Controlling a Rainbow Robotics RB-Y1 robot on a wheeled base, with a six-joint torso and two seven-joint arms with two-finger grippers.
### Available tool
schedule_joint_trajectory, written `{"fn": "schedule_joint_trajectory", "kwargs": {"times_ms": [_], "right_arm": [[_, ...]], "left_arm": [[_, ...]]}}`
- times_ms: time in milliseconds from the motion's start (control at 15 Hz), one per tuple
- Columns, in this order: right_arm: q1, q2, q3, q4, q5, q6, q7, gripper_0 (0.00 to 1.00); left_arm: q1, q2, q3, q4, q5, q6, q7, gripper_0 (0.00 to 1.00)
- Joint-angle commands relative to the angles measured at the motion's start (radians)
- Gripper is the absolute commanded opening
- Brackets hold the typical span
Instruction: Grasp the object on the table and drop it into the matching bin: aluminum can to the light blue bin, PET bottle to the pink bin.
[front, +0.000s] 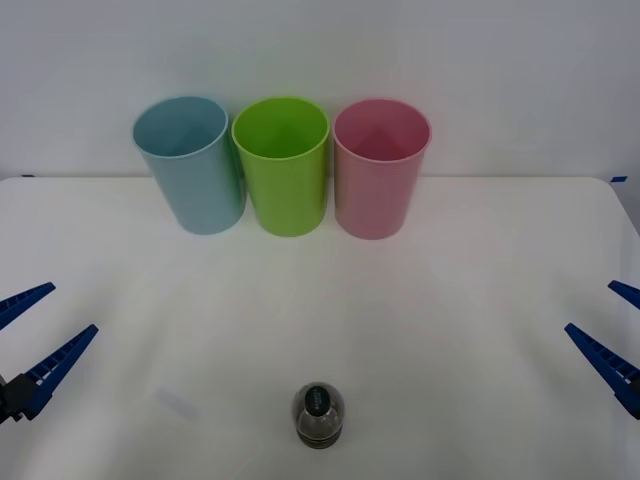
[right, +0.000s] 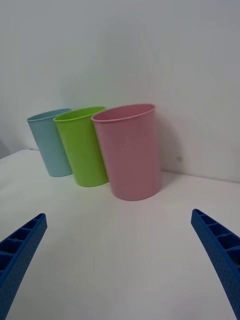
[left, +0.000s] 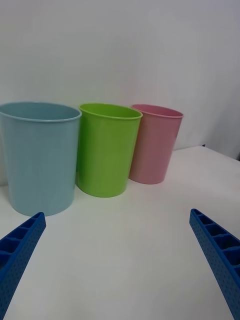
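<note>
Worktop (front: 480, 330): I see light blue bin (front: 190, 165), green bin (front: 282, 165), pink bin (front: 380, 167) in a row at 12 o'clock. Left hand (front: 30, 340) at 9, right hand (front: 615, 330) at 3, both wide, holding nothing. PET bottle (front: 319, 415) upright at 6. Risk, I judge: rounded shoulders slip; a sideways nudge topples it.

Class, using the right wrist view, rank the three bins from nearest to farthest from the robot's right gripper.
From the open right gripper, low at the table's right edge:
1. The pink bin, right end of the row, nearest.
2. The green bin, in the middle.
3. The light blue bin, left end, farthest.
</note>
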Motion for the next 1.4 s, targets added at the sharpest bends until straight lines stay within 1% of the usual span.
{"fn": "schedule_joint_trajectory", "kwargs": {"times_ms": [67,133,200,400,733,933,1067,1133,1200,1400], "right_arm": [[0.000,0.000,0.000,0.000,0.000,0.000,0.000,1.00],[0.022,0.004,0.004,0.014,0.031,-0.002,0.000,1.00],[0.025,-0.002,0.005,0.001,0.037,0.001,-0.003,1.00],[0.030,-0.020,0.027,0.000,0.029,-0.012,0.003,1.00],[0.028,-0.054,0.131,0.001,0.031,-0.042,0.038,1.00],[0.018,-0.071,0.191,0.009,0.031,-0.045,0.146,1.00],[-0.002,-0.085,0.243,0.050,0.033,-0.053,0.219,1.00],[-0.016,-0.089,0.260,0.069,0.040,-0.065,0.242,1.00],[-0.039,-0.089,0.270,0.093,0.065,-0.090,0.256,1.00],[-0.079,-0.088,0.309,0.146,0.100,-0.139,0.272,1.00]], "left_arm": [[0.000,0.000,0.000,0.000,0.000,0.000,0.000,1.00],[0.000,0.000,0.000,0.000,0.000,0.000,0.000,1.00],[0.000,0.000,0.000,0.000,0.000,0.000,0.000,1.00],[0.000,0.000,0.000,0.000,0.000,0.000,0.000,1.00],[0.000,0.000,0.000,0.000,0.000,0.000,0.000,1.00],[0.000,0.000,0.000,0.000,0.000,0.000,0.000,1.00],[0.000,0.000,0.000,0.000,0.000,0.000,0.000,1.00],[0.000,0.000,0.000,0.000,0.000,0.000,0.000,1.00],[0.000,0.000,0.000,0.000,0.000,0.000,0.000,1.00],[0.000,0.000,0.000,0.000,0.000,0.000,0.000,1.00]]}}
